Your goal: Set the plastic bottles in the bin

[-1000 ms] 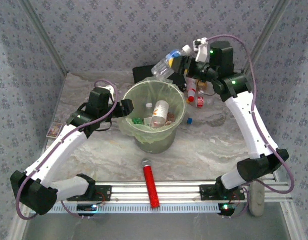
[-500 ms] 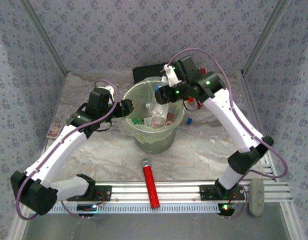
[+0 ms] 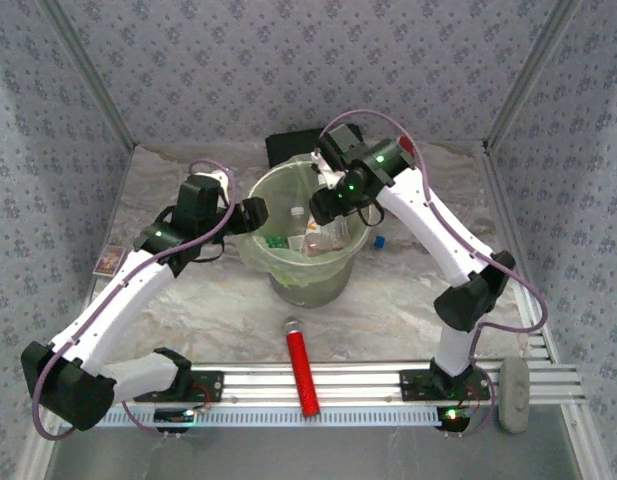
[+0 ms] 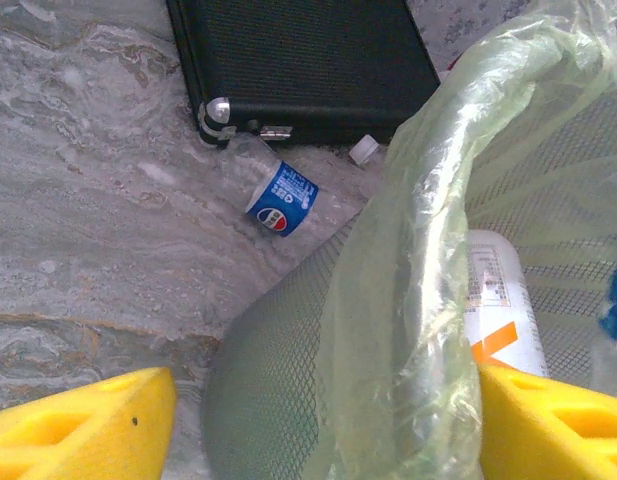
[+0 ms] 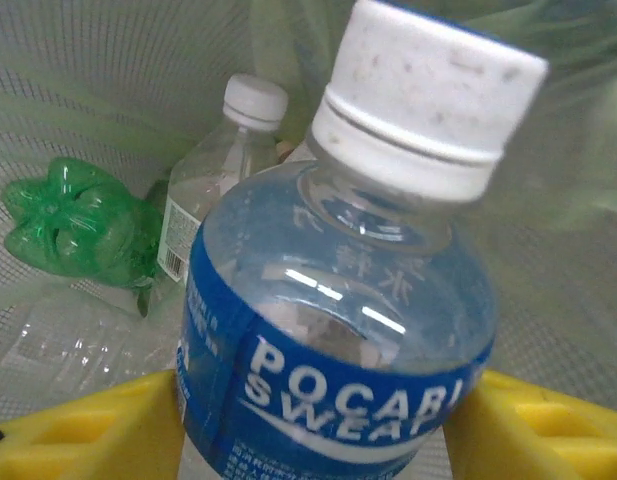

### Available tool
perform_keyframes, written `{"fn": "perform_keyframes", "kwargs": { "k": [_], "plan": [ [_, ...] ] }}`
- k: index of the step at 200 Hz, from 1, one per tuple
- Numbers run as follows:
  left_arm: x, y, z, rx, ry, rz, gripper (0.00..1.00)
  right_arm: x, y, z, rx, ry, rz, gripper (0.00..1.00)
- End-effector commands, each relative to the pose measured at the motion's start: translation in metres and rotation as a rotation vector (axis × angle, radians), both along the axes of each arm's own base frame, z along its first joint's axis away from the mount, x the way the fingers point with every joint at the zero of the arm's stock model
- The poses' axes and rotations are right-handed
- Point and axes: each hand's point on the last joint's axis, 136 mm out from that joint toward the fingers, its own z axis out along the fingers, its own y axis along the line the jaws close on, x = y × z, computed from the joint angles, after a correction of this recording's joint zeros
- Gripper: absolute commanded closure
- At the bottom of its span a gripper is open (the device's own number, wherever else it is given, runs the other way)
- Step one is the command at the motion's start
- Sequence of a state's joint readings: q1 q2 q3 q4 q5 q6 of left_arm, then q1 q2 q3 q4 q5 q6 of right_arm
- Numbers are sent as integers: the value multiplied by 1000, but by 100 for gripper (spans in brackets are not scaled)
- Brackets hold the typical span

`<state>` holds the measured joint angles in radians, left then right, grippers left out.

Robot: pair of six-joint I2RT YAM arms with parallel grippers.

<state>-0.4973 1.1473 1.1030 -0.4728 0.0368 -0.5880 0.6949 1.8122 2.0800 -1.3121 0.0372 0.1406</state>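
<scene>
Right gripper (image 5: 323, 405) low in frame, down in the mouth of the bin (image 3: 308, 285) at center of top view. Pocari Sweat bottle (image 5: 338, 300) sits between its 2 fingers, can't tell if clamped or loose. Left gripper (image 4: 328, 420) jaws apart, straddling bin's left rim. 1 blue-label bottle (image 4: 278, 195) on table (image 4: 88, 200), upper center, against black case (image 4: 308, 50).

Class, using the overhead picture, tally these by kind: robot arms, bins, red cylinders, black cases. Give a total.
Robot arms: 2 (left arm, right arm)
Bin: 1
Red cylinder: 1
Black case: 1
Total: 5
</scene>
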Motion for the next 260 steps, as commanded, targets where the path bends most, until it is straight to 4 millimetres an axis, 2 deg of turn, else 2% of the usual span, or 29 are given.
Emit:
{"fn": "perform_keyframes", "kwargs": {
  "k": [1,26,59,77,128,159,178,192,222,260],
  "plan": [
    [-5,6,-10,34,29,2,24,-5,-3,-8,-32,39,16,24],
    [-5,6,-10,35,28,2,24,4,-3,6,-6,-28,7,17],
    [-5,7,-9,37,29,2,24,13,2,48,97,-153,15,12],
    [-5,7,-8,35,25,5,24,15,2,64,133,-187,13,11],
    [-5,6,-8,38,29,-2,24,25,-9,77,168,-231,-7,7],
    [-4,6,-7,38,26,-2,24,32,-23,91,245,-261,-37,2],
    [-3,5,-7,38,27,-2,24,44,-42,98,286,-297,-93,0],
    [-3,5,-5,38,24,-5,24,55,-65,96,294,-300,-175,0],
    [-4,6,-3,38,20,-5,24,86,-117,82,318,-279,-348,0],
    [-5,6,-2,41,20,-3,24,123,-166,57,325,-269,-502,0]
  ]
}}
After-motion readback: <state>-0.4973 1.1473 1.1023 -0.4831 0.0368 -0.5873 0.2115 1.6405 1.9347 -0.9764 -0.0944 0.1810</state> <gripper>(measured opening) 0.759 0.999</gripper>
